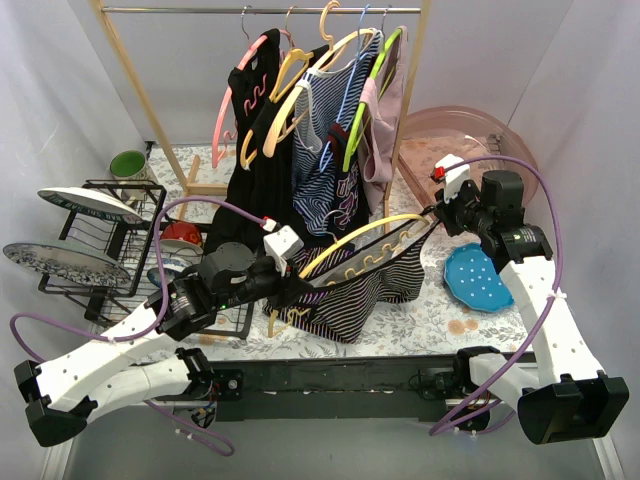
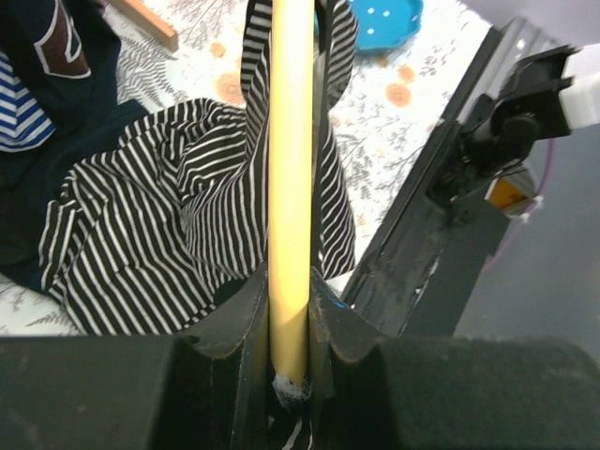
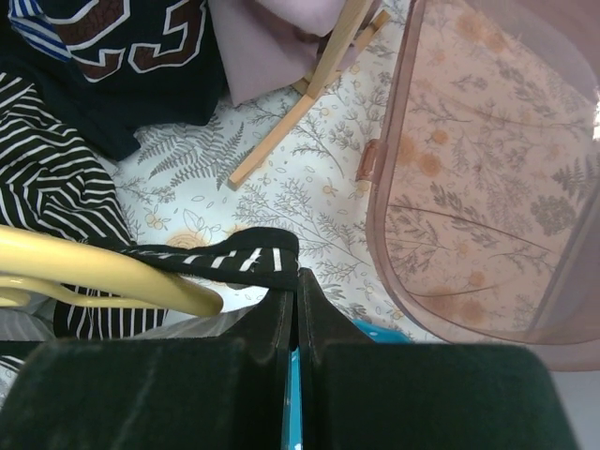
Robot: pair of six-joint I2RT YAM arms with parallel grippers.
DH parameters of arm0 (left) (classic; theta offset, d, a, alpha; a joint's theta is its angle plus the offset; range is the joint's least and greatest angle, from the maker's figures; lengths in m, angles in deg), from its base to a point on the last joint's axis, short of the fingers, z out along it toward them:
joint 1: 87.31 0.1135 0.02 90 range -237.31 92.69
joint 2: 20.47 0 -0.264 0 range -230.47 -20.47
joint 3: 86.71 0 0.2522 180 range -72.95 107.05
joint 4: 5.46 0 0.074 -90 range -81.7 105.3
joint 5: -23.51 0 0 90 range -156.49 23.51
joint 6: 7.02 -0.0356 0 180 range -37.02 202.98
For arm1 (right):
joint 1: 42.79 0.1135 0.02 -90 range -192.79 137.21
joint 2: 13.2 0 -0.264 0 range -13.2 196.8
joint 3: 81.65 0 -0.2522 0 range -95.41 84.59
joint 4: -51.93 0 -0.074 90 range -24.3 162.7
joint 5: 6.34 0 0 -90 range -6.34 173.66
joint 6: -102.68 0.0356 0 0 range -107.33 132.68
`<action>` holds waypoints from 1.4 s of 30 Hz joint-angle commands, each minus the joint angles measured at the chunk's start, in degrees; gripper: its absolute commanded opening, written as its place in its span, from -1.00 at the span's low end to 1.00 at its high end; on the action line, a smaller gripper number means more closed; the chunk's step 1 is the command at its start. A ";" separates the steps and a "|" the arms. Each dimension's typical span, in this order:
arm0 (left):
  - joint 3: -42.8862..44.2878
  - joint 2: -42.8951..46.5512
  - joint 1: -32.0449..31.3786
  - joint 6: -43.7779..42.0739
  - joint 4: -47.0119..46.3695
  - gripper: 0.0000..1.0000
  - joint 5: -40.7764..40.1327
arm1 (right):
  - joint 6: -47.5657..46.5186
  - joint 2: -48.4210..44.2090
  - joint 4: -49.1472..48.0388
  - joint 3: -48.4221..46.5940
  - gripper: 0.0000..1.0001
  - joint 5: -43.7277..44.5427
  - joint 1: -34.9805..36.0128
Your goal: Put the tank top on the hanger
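tank top (image 1: 365, 285) hangs half on the hanger (image 2: 291, 141) over the table (image 1: 440, 320), left gripper (image 2: 289, 319) clamped on one yellow shoulder to steady it while the right gripper (image 3: 296, 281) pinches a strap (image 3: 234, 258) at the other tip, looks ready to hook it over.

Right hand (image 3: 295, 281) hides tank top (image 3: 225, 258) strap end; hanger (image 3: 94, 262) cut by left edge.

Two end effectors (image 1: 288, 285) (image 1: 438, 213), two racked plates (image 1: 88, 203) (image 1: 62, 262), one green cup (image 1: 128, 163).
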 commanded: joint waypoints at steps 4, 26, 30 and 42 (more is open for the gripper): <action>5.32 -2.55 -0.20 -4.32 5.09 -1.00 -4.40 | -0.49 0.55 -1.18 -5.05 -0.97 4.31 -1.86; 19.47 -15.05 -0.55 -7.57 5.36 -1.00 -11.78 | -13.21 -1.29 26.11 -21.05 -0.92 -27.69 -1.68; 21.58 -10.57 -0.55 -7.22 4.75 -1.00 -10.73 | -20.17 -7.88 28.45 -15.79 -0.40 -22.96 -1.68; 29.84 -9.06 -0.55 -11.78 16.32 -1.00 1.64 | -24.82 -6.93 32.56 -26.92 0.66 -25.56 -1.68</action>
